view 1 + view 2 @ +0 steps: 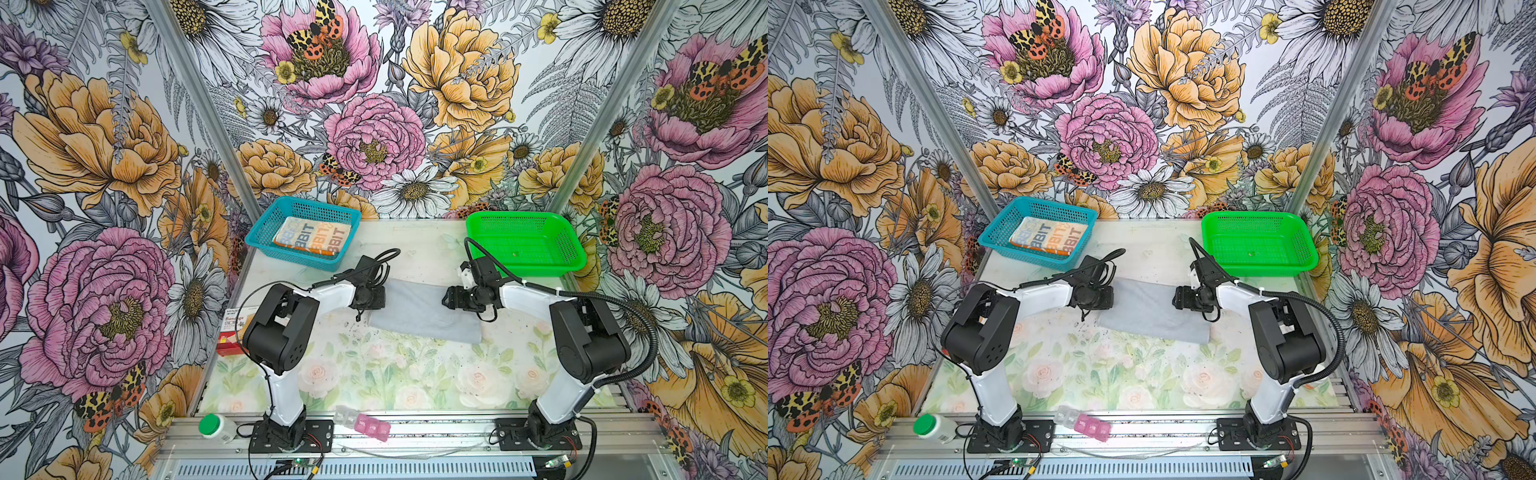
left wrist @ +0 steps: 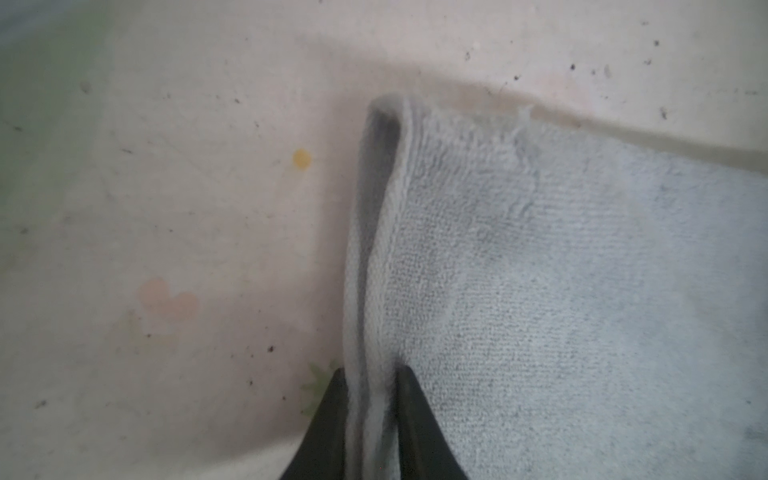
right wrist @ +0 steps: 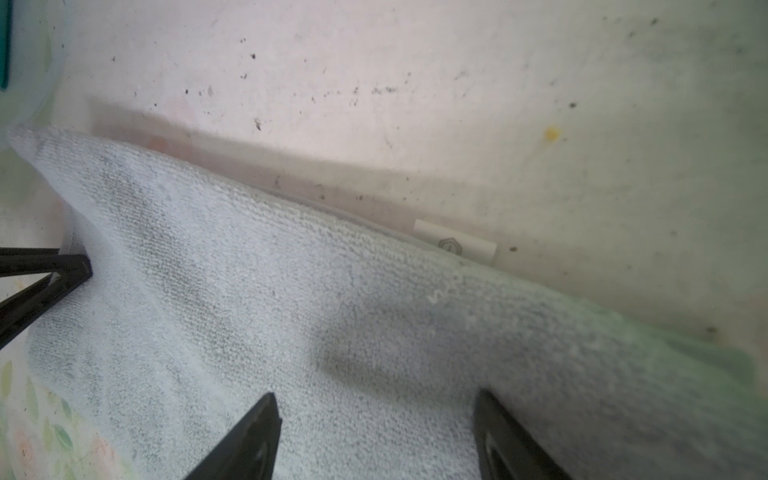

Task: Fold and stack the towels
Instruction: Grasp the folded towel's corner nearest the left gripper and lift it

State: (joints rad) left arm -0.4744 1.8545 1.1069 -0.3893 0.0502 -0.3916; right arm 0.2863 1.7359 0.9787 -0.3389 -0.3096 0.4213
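A plain pale grey-white towel (image 1: 424, 313) (image 1: 1152, 311) lies folded flat in the middle of the table. My left gripper (image 1: 376, 298) (image 1: 1108, 297) is at its left edge. In the left wrist view the jaws are shut on a raised fold of that towel's hem (image 2: 370, 386). My right gripper (image 1: 449, 297) (image 1: 1177, 297) hovers over the towel's right end, open, and terry cloth (image 3: 376, 405) shows between the fingers. The striped towel with "RABBIT" lettering (image 1: 311, 240) (image 1: 1050, 239) lies folded in the blue basket (image 1: 259, 243) (image 1: 992, 243).
A green basket (image 1: 552, 266) (image 1: 1287, 266) stands at the back right. A red-and-white bandage box (image 1: 232, 332) sits by the left arm. A white bottle with a green cap (image 1: 216, 428) and a pink pill box (image 1: 368, 424) lie on the front rail.
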